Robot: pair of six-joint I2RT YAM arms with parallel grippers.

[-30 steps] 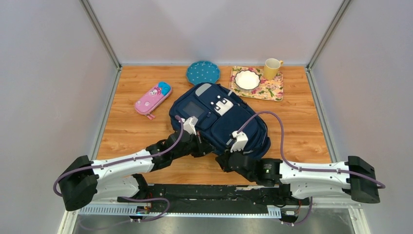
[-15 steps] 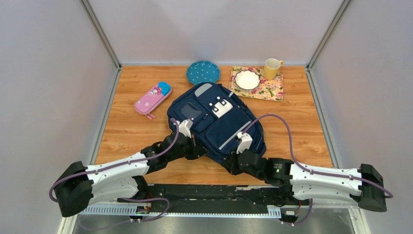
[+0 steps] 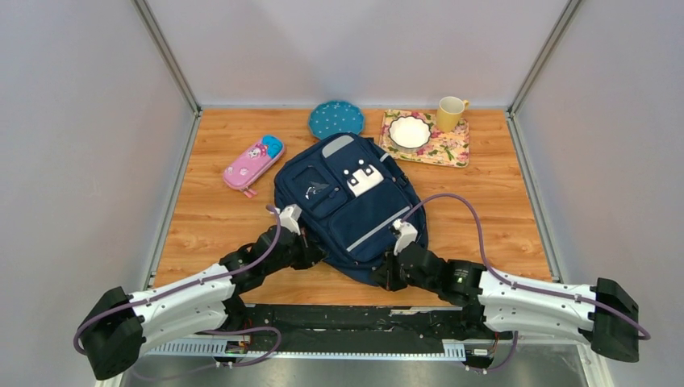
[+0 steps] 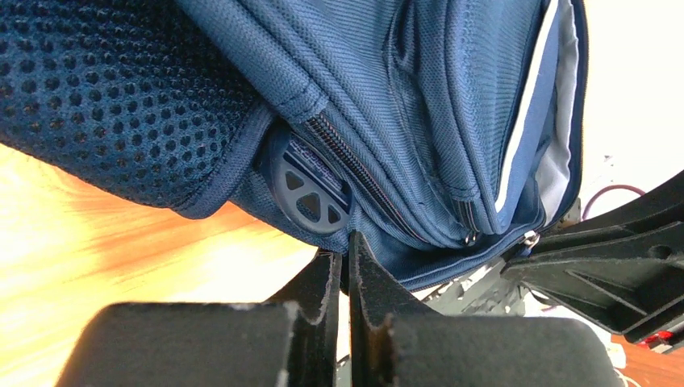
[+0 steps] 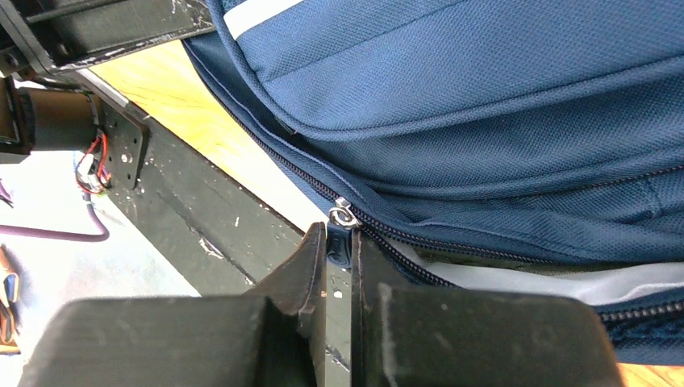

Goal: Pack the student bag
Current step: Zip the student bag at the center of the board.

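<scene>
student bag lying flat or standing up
Lying flat: the student bag rests back-down on the table, its white patch facing up.

Student bag: navy woven cloth, matt, with a fine ribbed weave close up. Mesh panel: open-hole knit, rougher. The pale stripes are smoother, with a faint sheen. Slider ring: bright metal; zip teeth dark and dull. Round tab: matt moulded rubber or plastic, cannot tell which. Left gripper and right gripper: matt black plastic, edges scuffed whitish. Table: wood grain, satin. Pencil case: smooth pink, slight sheen. Plate, bowl, mug: glazed, smooth.
</scene>
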